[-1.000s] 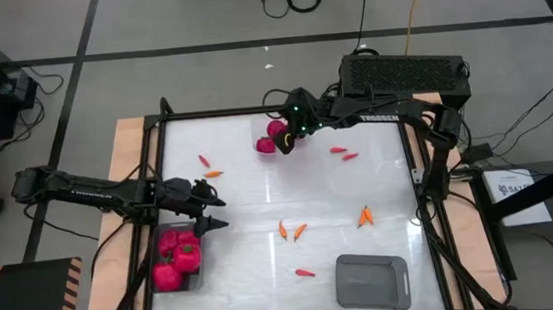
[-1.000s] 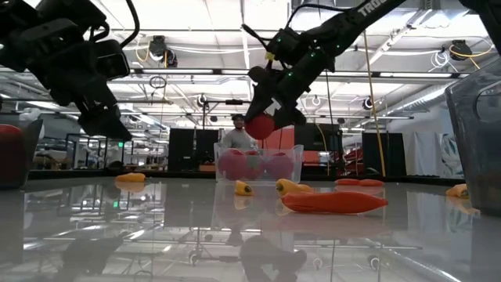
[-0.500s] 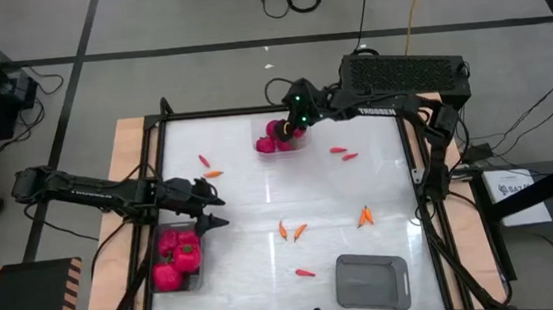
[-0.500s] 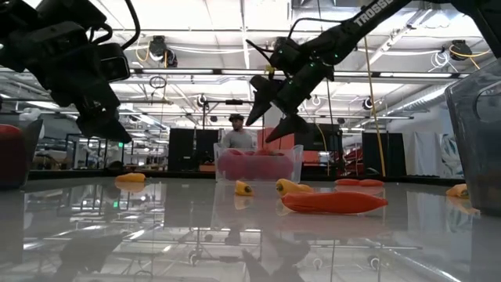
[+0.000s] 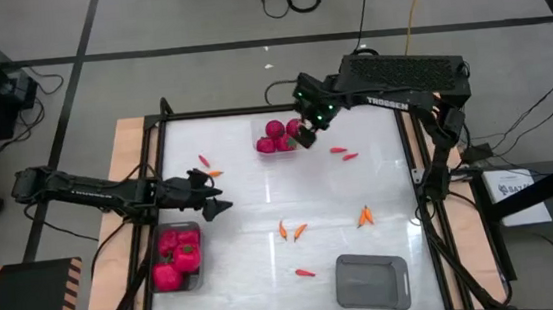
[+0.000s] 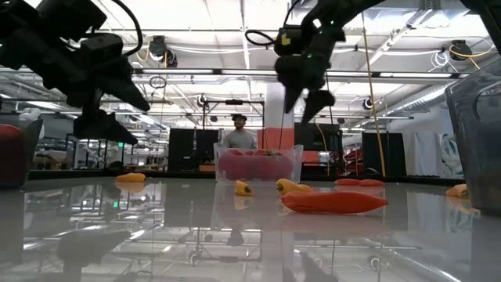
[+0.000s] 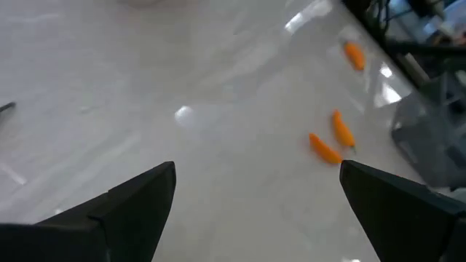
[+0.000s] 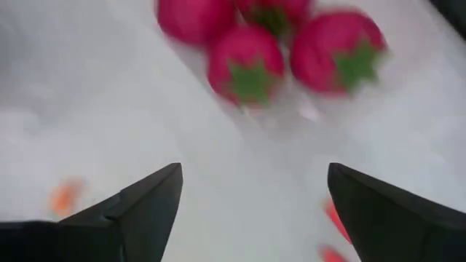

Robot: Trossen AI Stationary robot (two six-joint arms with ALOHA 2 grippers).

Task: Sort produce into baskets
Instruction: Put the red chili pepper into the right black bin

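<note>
Overhead first: we see the right gripper (image 5: 306, 122) spread wide and empty just beside the clear tray (image 5: 293, 146) at the far edge of the table, which holds several round red pieces (image 5: 274, 130). Our left gripper (image 5: 216, 201) hangs parted and empty over the white table (image 5: 261, 207), just past the left grey bin (image 5: 195, 275) with its lumpy magenta pieces (image 5: 171, 257). Slender orange and red pieces lie loose — a pair near the middle (image 5: 291, 231), one by the right grey bin (image 5: 372, 280), which we see holding nothing, others near the tray.

Level with the table, the right gripper (image 6: 311, 92) hangs released above the clear tray (image 6: 258, 164), well clear of the red fruit inside; the left gripper (image 6: 117, 106) hovers high too, grasping nothing.

Past the left wrist, the fingers (image 7: 131, 200) stand apart over bare tabletop, with orange pieces (image 7: 331, 142) farther off.

Past the right wrist, the fingers (image 8: 142, 204) are parted, and the green-topped red pieces (image 8: 251, 69) sit in the tray beyond.

We judge this the gap between drop and next pick — the slender pieces remain. The next move calls for lowering an open gripper squarely over one thin piece, fingers straddling it.
</note>
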